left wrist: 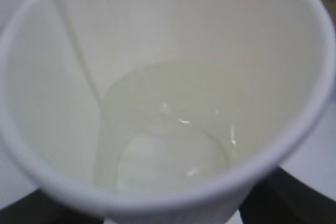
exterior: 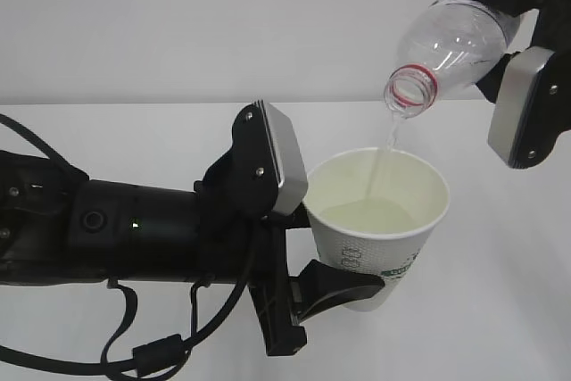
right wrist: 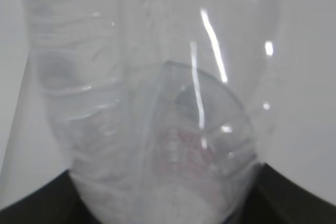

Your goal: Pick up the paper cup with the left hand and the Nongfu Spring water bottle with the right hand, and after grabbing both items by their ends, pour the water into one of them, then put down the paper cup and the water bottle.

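Nearest us, we see the left hand (exterior: 299,229), a black gripper with grey plates, clamped around the paper cup (exterior: 379,220), holding it upright above the white table (exterior: 500,310). The cup is partly filled with water (left wrist: 173,145). Farther back and higher, the right hand (exterior: 517,51) grips the Nongfu Spring water bottle (exterior: 451,42), tilted mouth-down, a thin stream falling into the cup.

paper cup (exterior: 379,220) matte white, cream inside; Nongfu Spring water bottle (exterior: 455,37) clear glossy ribbed plastic; left hand (exterior: 308,238) matte black plastic, smooth grey plates.
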Tool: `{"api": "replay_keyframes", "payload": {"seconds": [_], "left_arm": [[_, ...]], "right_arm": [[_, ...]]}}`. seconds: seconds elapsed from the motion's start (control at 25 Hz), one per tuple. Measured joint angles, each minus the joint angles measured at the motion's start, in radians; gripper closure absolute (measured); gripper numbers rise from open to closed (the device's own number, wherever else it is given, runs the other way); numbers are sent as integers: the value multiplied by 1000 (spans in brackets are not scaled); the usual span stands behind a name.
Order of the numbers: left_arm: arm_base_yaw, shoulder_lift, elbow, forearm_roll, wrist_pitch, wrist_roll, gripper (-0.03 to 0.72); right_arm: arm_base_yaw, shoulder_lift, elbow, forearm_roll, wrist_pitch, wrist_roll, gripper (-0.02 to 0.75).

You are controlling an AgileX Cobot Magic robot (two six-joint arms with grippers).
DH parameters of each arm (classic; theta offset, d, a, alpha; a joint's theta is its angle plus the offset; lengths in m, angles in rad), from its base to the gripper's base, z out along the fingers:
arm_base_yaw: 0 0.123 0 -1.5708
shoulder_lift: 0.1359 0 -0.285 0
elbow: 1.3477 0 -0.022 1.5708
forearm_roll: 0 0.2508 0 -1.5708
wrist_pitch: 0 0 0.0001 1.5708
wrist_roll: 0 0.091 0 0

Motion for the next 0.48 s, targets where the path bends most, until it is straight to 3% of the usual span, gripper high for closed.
{"api": "replay_keyframes", "payload": {"seconds": [0.48], "left_arm": [[0,0,0,0,0,0,196]], "right_arm": [[0,0,0,0,0,-8,298]]}}
